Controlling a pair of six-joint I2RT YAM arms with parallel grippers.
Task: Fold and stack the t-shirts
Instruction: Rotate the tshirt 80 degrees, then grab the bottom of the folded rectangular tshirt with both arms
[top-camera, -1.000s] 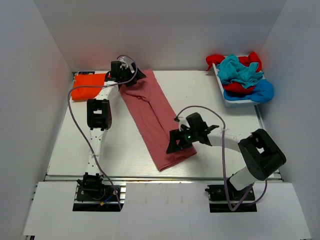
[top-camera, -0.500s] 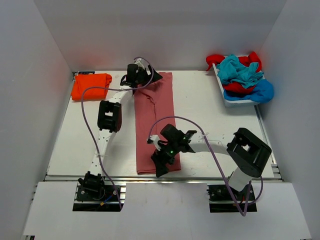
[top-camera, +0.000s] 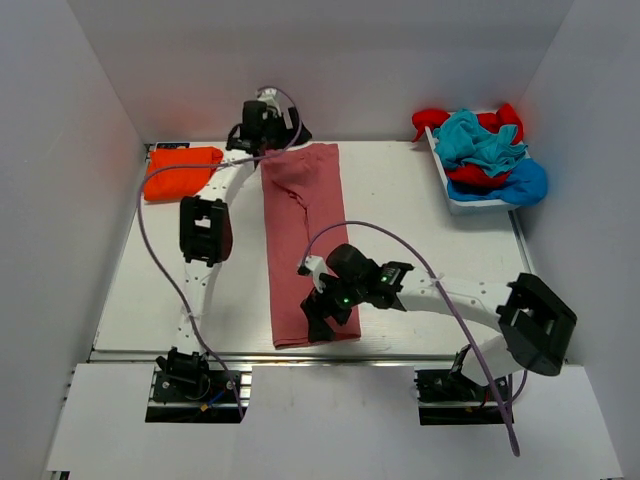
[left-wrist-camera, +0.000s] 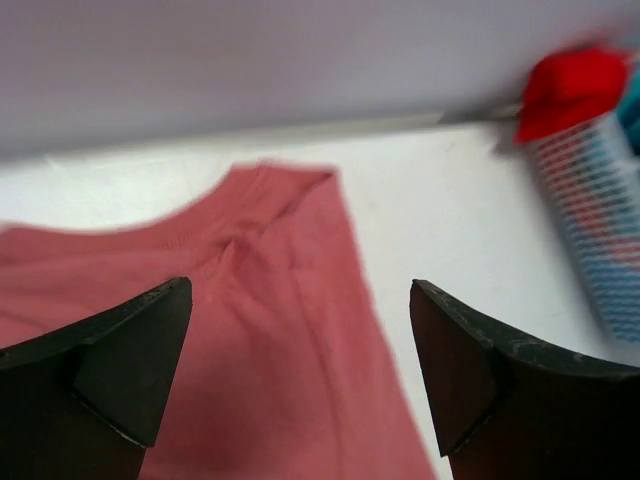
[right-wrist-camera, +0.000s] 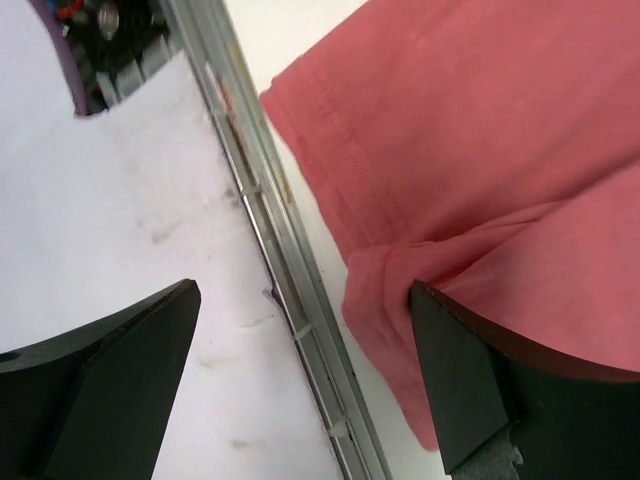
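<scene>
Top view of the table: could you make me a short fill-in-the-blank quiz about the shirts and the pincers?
1. The long stretched-out shirt is ____ in colour.
2. The folded shirt in the far left corner is ____ in colour.
3. The basket at the far right holds red, teal and ____ clothes.
4. The left pincer and the right pincer both have their fingers ____.
Missing words: pink; orange; blue; open.

Dusty pink shirt (top-camera: 305, 240), orange shirt (top-camera: 180, 170)
</scene>
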